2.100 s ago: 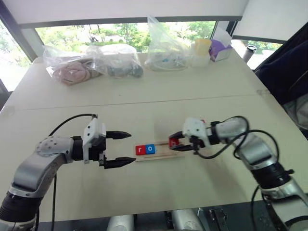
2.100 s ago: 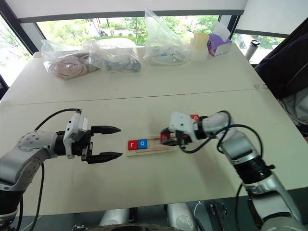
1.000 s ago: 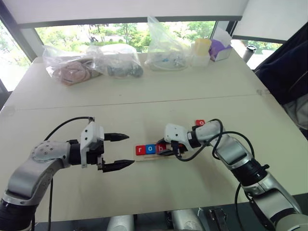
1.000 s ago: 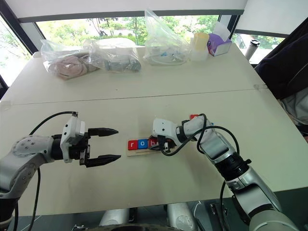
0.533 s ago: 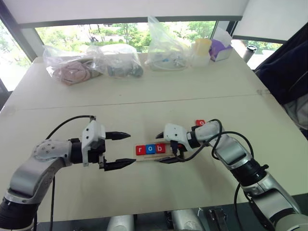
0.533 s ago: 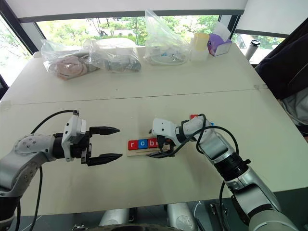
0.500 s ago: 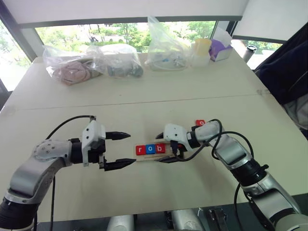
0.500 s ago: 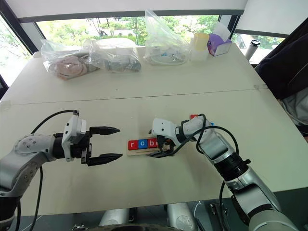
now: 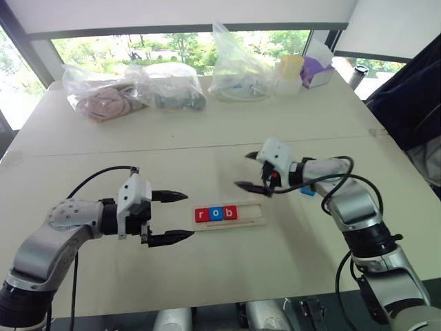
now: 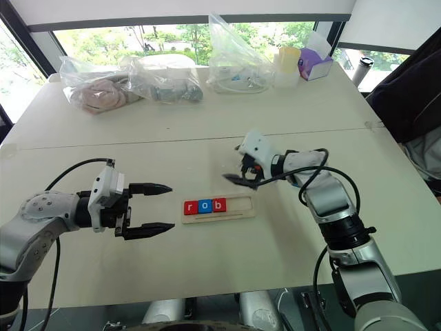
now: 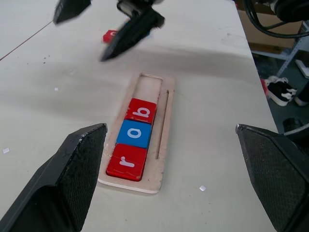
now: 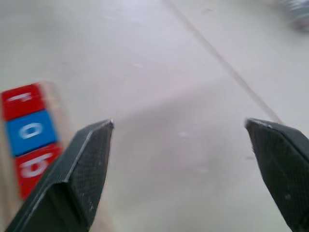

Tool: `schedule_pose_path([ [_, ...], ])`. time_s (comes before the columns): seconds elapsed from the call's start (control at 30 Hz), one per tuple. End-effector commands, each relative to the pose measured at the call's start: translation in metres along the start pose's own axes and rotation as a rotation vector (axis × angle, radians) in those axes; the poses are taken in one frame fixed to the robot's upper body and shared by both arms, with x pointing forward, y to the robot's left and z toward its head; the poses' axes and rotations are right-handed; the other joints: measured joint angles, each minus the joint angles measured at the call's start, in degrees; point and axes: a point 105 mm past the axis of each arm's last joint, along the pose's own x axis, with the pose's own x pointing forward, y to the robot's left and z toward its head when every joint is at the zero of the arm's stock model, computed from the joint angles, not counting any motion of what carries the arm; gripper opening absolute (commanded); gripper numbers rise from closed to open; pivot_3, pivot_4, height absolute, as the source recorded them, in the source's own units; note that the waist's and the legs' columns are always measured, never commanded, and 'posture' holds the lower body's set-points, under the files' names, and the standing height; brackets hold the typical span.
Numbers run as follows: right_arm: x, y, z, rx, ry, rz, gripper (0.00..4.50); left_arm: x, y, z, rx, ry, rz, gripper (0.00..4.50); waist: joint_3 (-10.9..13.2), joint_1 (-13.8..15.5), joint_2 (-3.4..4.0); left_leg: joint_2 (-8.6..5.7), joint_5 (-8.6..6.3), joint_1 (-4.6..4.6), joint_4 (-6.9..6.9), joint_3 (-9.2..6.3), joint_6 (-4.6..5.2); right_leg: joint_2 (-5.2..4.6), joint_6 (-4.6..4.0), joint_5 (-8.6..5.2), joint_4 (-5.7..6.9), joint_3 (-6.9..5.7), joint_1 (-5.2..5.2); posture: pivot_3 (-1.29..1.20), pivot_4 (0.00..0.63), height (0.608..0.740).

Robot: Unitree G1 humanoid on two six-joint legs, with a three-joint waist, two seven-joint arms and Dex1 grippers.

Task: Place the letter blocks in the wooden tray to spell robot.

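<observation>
The wooden tray [image 9: 252, 214] lies mid-table with three letter blocks in its left part: red r [image 9: 201, 214], blue o [image 9: 216, 214] and red b [image 9: 230, 212]. The tray's right part [image 11: 149, 87] is bare. My right gripper [image 9: 244, 171] hovers open and empty above and beyond the tray's right end. A loose red block [image 11: 110, 35] lies on the table past it, and a bit of a blue block [image 9: 308, 191] peeks out beside my right forearm. Left of the tray, my left gripper [image 9: 180, 216] is open and empty, pointing at the tray's left end.
Several clear plastic bags [image 9: 165, 86] lie along the far side of the table, with a yellow cup [image 9: 289, 67], a purple box [image 9: 315, 71] and a dark cup [image 9: 357, 74] at the far right. A seam [image 9: 138, 148] crosses the tabletop.
My right gripper opened and left the red b block in the tray beside the o. It then rose and drew back to the right. The left arm stayed still.
</observation>
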Motion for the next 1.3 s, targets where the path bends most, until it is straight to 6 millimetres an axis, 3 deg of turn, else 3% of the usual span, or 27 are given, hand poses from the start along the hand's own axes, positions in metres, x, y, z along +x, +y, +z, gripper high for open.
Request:
schedule_pose_path([
  [0.03, -0.012, -0.024, -0.002, 0.039, 0.002, -0.226, 4.44, -0.001, 0.001, 0.007, 0.035, -0.015, 0.004, 4.50, 0.0, 0.0, 0.00, 0.00, 0.00, 0.00, -0.01, 0.00, 0.00, 0.00, 0.00, 0.00, 0.00, 0.00, 0.00, 0.00, 0.150, 0.740],
  [0.17, -0.035, -0.040, -0.026, 0.203, 0.092, -0.500, 4.44, 0.002, 0.002, 0.006, 0.035, -0.019, -0.009, 4.50, 0.0, 0.0, 0.01, 0.00, 0.00, -0.02, -0.05, 0.00, 0.00, 0.01, 0.01, 0.01, 0.00, 0.01, -0.05, 0.00, 0.150, 0.740],
  [0.3, -0.043, -0.027, -0.036, 0.308, 0.130, -0.592, 4.44, 0.006, 0.003, 0.007, 0.037, -0.028, -0.019, 4.50, 0.0, 0.0, 0.00, 0.00, 0.00, -0.08, -0.05, 0.00, 0.00, 0.01, 0.01, 0.00, 0.00, 0.03, -0.12, 0.00, 0.150, 0.740],
  [0.53, -0.039, -0.008, -0.048, 0.433, 0.169, -0.616, 4.44, 0.011, 0.005, 0.008, 0.041, -0.035, -0.030, 4.50, 0.0, -0.2, 0.02, 0.01, 0.00, -0.08, -0.06, 0.01, 0.00, 0.04, -0.01, -0.01, 0.00, 0.04, -0.12, 0.00, 0.150, 0.740],
  [0.9, -0.036, -0.015, -0.070, 0.536, 0.223, -0.669, 4.44, 0.011, 0.004, 0.010, 0.046, -0.036, -0.025, 4.50, 0.0, -0.2, 0.02, 0.00, 0.00, -0.10, -0.06, 0.02, 0.00, 0.03, -0.01, -0.01, -0.04, 0.04, -0.12, 0.00, 0.150, 0.740],
  [1.1, -0.029, -0.011, -0.073, 0.583, 0.220, -0.637, 4.44, 0.009, 0.001, 0.011, 0.046, -0.037, -0.030, 4.50, 0.0, -0.3, 0.02, 0.01, 0.00, -0.09, -0.09, 0.01, 0.00, 0.04, 0.00, -0.01, -0.04, 0.04, -0.13, 0.00, 0.150, 0.740],
  [1.2, -0.027, -0.011, -0.070, 0.577, 0.213, -0.632, 3.61, 0.009, 0.001, 0.012, 0.047, -0.040, -0.030, 4.50, 0.0, -0.3, 0.02, 0.01, 0.00, -0.09, -0.09, 0.01, 0.00, 0.04, -0.01, -0.01, -0.04, 0.04, -0.13, 0.00, 0.150, 0.740],
  [1.3, -0.026, -0.013, -0.067, 0.560, 0.207, -0.632, 2.02, 0.011, 0.002, 0.014, 0.050, -0.049, -0.030, 4.50, 0.0, -0.4, 0.02, 0.01, 0.00, -0.09, -0.09, 0.01, 0.00, 0.04, -0.01, -0.02, -0.05, 0.04, -0.13, 0.00, 0.150, 0.740],
])
